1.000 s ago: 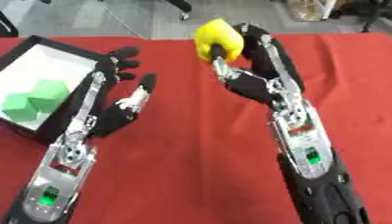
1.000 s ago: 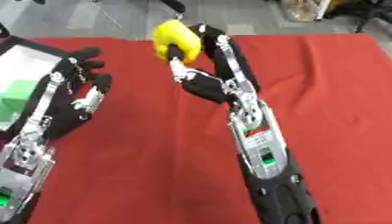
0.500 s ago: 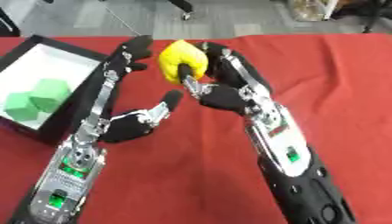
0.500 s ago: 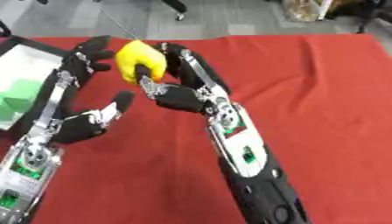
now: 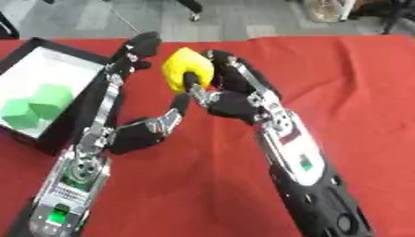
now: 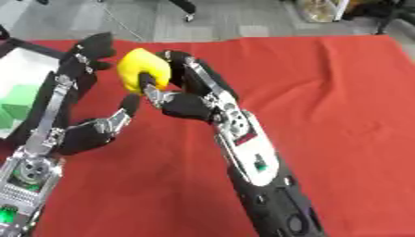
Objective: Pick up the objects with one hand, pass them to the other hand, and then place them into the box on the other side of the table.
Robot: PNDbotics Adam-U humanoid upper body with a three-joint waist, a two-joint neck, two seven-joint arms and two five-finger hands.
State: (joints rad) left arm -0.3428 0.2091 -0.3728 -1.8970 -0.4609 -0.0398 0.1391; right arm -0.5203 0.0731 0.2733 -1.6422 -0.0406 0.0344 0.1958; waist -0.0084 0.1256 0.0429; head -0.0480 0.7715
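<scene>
1. While the right hand (image 5: pixel 231 99) has its thumb and fingers curled round the yellow block (image 5: pixel 186 71), holding it up above the red tablecloth (image 5: pixel 348 83), the handover is at its midpoint: the object is off the table and sits right beside the receiving hand.
2. The left hand (image 5: pixel 134 134) is spread and holds nothing. Its long fingers (image 5: pixel 134 51) reach up along the block's left side, and its thumb points up toward the block from below. Whether any fingertip already touches the yellow surface cannot be told from these views.
3. The black box (image 5: pixel 77 53) with the white floor stands on the robot's left side of the table, just beside the left arm. Two green blocks (image 5: pixel 36 106) already lie inside it, so by my reading earlier objects of the task have been delivered.
4. Judging from this, the pick-up of the yellow block is done and the pass is under way but not finished, since only the right hand grips it.
5. What is left, as I judge it:
   - the left hand must close on the block;
   - the right hand must let go;
   - the left hand must carry the block over the box and release it among the green ones.
6. No further loose objects show on the cloth, so this may be the last piece, though most of the table's right edge lies outside the views.
</scene>
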